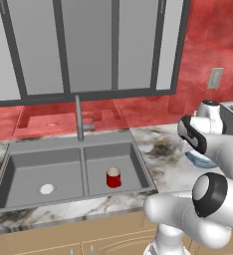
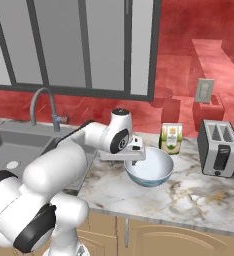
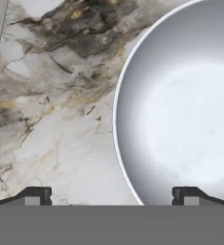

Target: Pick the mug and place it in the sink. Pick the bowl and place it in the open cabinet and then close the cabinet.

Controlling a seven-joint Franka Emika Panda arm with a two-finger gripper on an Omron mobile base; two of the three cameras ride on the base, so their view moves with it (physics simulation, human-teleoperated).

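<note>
The red mug (image 1: 113, 177) stands upright in the right basin of the grey sink (image 1: 24, 164). On the marble counter right of the sink sits the white bowl (image 2: 151, 170), and part of its blue outside (image 1: 200, 160) shows under my arm. My gripper (image 2: 135, 161) points down over the bowl's left rim. In the hand view the gripper (image 3: 111, 196) is open, with the rim of the bowl (image 3: 181, 110) running between the two fingertips (image 3: 35, 196); nothing is held. The cabinet is out of view.
A silver toaster (image 2: 218, 147) and a small green-and-yellow carton (image 2: 171, 138) stand behind and right of the bowl. The curved faucet (image 2: 41, 102) rises behind the sink. A grey-paned window is above, and bare marble counter (image 3: 51, 119) lies left of the bowl.
</note>
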